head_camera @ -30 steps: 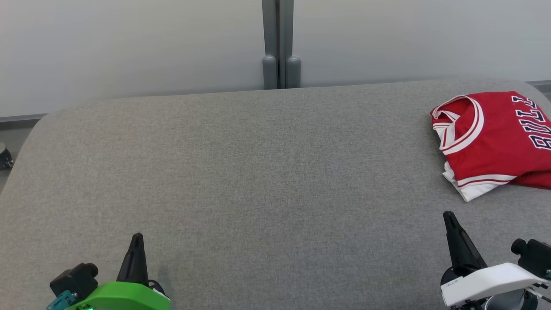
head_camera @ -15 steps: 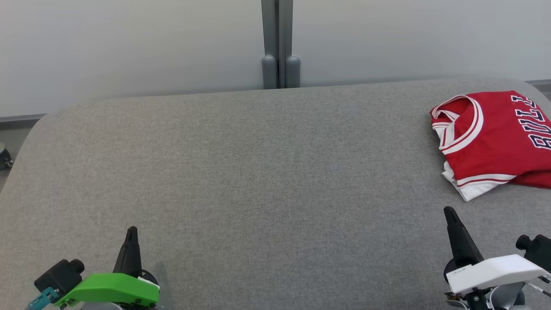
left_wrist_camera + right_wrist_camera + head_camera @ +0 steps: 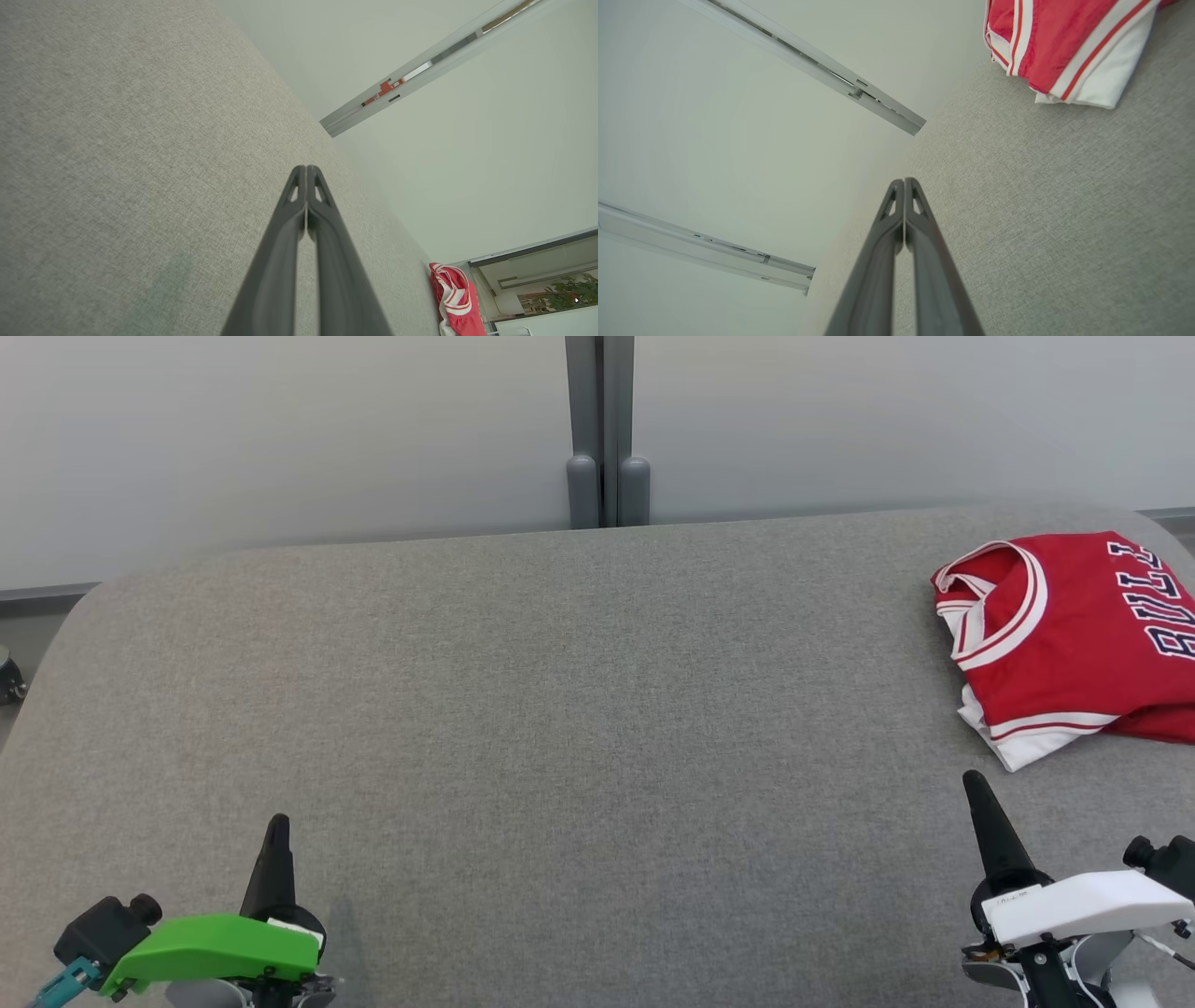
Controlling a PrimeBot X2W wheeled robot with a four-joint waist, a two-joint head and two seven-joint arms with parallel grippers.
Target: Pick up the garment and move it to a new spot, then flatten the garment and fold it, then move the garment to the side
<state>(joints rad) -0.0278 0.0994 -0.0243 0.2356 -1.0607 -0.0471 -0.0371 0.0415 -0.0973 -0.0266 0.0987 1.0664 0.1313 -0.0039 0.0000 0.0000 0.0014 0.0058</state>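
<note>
Pale grey wall panels (image 3: 280, 439) close off the back of the scene, split by a darker grey upright post (image 3: 602, 429) at the middle; below them a broad grey fabric-covered surface (image 3: 560, 709) with rounded far corners takes up most of the head view. Folded into a compact bundle, the red garment (image 3: 1074, 635) lies at the far right of that surface, running off the right edge of the head view; its white-and-red striped trim faces left, its white hem corner points toward the robot, and dark lettering (image 3: 1172, 616) shows on top. The same garment sits low and to the right in the left wrist view (image 3: 455, 298) and at the top right of the right wrist view (image 3: 1045, 42), well apart from both arms and touched by neither. At the lower left a green wrist housing (image 3: 215, 943) carries the left fingers (image 3: 273, 868); at the lower right a white housing (image 3: 1083, 903) carries the right fingers (image 3: 994, 840), near the garment's white corner but short of it. Each pair is pressed together to a single point with nothing between, as both wrist views confirm (image 3: 280, 261) (image 3: 878, 270). A small dark object (image 3: 7, 677), possibly a wheel, peeks in at the left edge.
</note>
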